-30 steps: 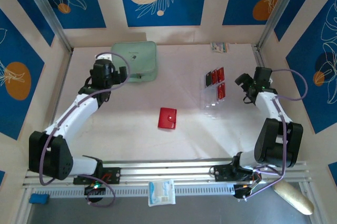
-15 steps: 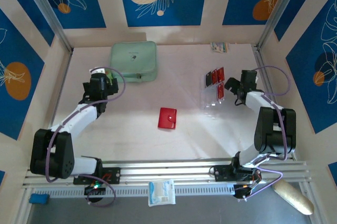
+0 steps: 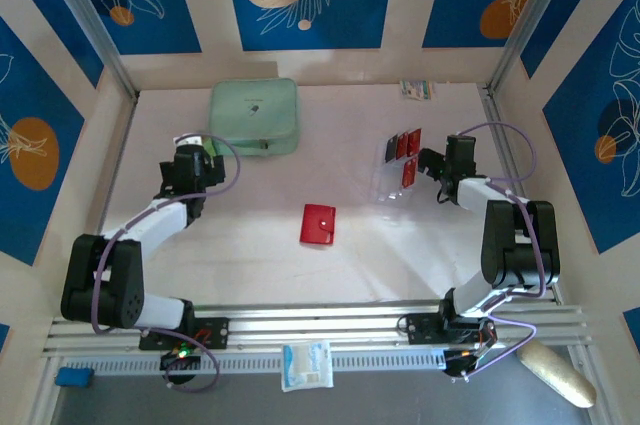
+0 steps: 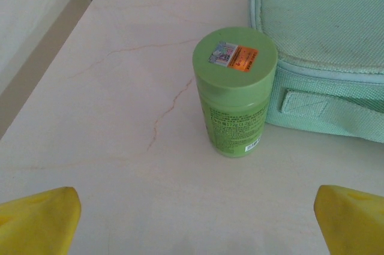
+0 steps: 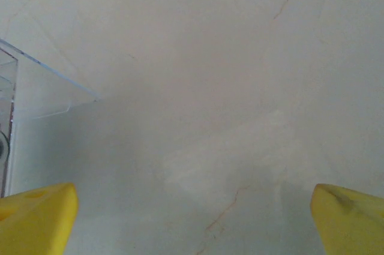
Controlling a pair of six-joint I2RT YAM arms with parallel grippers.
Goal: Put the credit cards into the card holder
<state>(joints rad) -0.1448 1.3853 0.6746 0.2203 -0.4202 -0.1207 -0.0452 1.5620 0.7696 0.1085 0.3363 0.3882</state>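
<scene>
The right gripper (image 5: 193, 222), jaws spread and empty, has been brought beside the credit cards (image 3: 410, 171) at two o'clock. Their clear stand (image 3: 390, 188) seems nudged toward nine. The card holder (image 3: 319, 224) lies closed at centre. The left gripper (image 4: 195, 222) is spread too. Nothing is grasped yet.

Small flat red wallet (image 3: 319, 224) stands out against the pale marble-look tabletop (image 4: 108, 87), which is veined faint pink. Thin red cards (image 3: 414, 142) stand beside a black one. Mint-green fabric case (image 3: 254, 115); lime-green plastic bottle (image 4: 235, 93) with an orange-and-silver sticker on its lid.
</scene>
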